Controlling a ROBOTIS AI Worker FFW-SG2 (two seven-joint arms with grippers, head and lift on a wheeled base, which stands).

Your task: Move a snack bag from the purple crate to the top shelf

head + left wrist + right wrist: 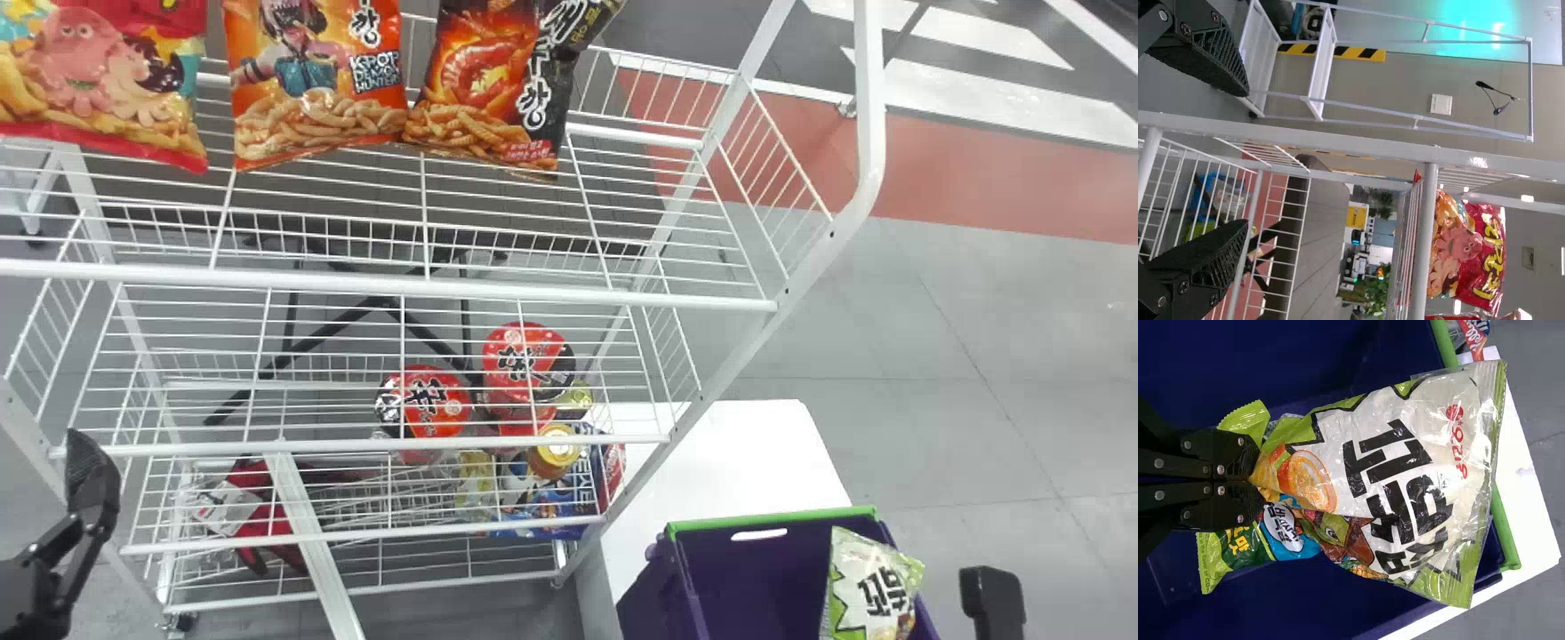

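1. Right claw (1259, 480): its two fingers are brought together, pinching the white-and-green snack bag (1385, 467) by one bunched end.
2. That bag sits at the right side of the purple crate (742, 578), its far end overlapping the green rim (1505, 527) in the right wrist view; I cannot tell if it touches the crate.
3. Left claw (1246, 157): fingers spread wide, nothing between them, parked by the rack's left side.
4. Lifting is the step in hand, I judge. Raise the bag straight up until its loose end clears the rim, keeping the squeeze just firm enough; more could crush the snacks or pop a seam.
5. Next, carry it high over the front rail of the top shelf (498, 291), aiming right of the shrimp-print snack bag (484, 84). Let it take its own weight there before letting go, or it may slump.
6. Its wrapper is glossy and creased, with bold black lettering, a small red mark near the far seal, an orange bowl picture by the pinch, and jagged green edging.
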